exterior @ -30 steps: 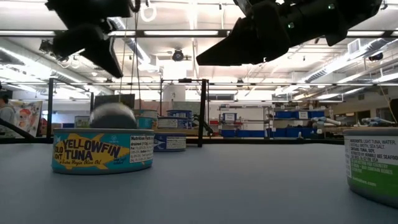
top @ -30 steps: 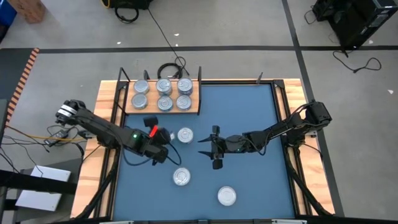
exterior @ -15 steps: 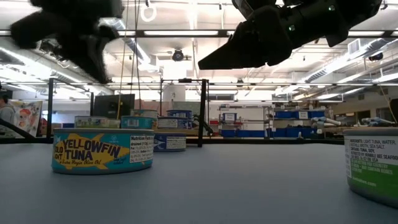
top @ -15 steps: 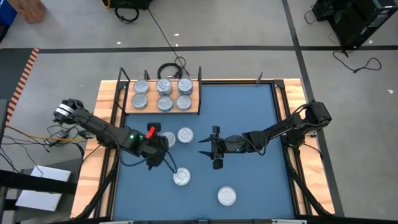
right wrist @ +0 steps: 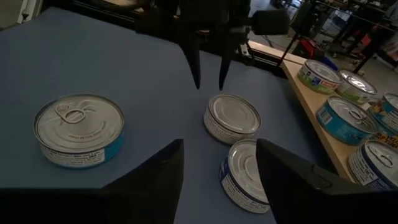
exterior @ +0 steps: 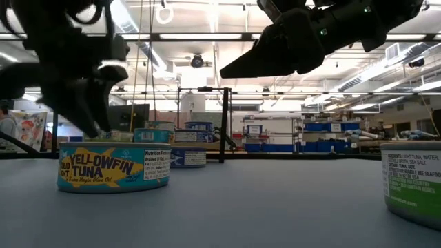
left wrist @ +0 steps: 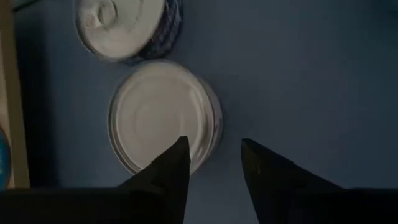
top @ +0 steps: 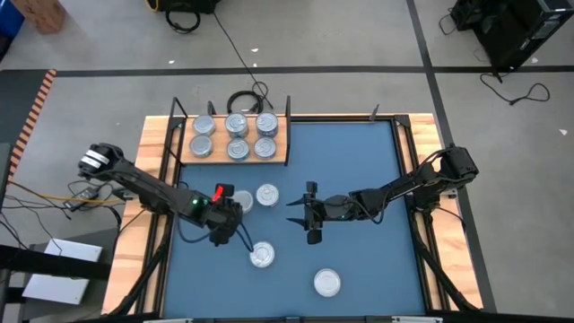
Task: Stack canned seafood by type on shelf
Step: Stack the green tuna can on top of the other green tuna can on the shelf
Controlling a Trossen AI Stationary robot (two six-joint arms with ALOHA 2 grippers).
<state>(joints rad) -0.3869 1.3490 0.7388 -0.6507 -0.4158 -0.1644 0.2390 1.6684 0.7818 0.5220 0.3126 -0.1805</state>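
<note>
Six tins stand on the wooden shelf (top: pixel 235 142) at the far left of the blue mat. Two tins stand side by side on the mat before it: one (top: pixel 242 201) (left wrist: pixel 163 115) just ahead of my left gripper (top: pixel 228 217) (left wrist: pixel 213 155), the other (top: pixel 267 195) to its right. My left gripper is open and points down, its fingers (right wrist: pixel 198 74) clear of the tin (right wrist: pixel 232 118). A pull-tab tin (top: pixel 262 256) (exterior: pixel 114 165) and another tin (top: pixel 326 283) stand nearer the front. My right gripper (top: pixel 305 213) (right wrist: pixel 217 180) hovers open and empty mid-table.
The blue mat (top: pixel 359 161) is bare at its right and far-right parts. The shelf's black posts (top: pixel 288 109) rise at its ends. A black cable (top: pixel 244 97) lies behind the shelf. Wooden table edges (top: pixel 152 152) frame the mat.
My left gripper has let go of a tin, which now stands on the mat beside the other tin in front of the shelf. The gripper has opened and drawn back a little toward the table's near edge. My right gripper has kept still.
</note>
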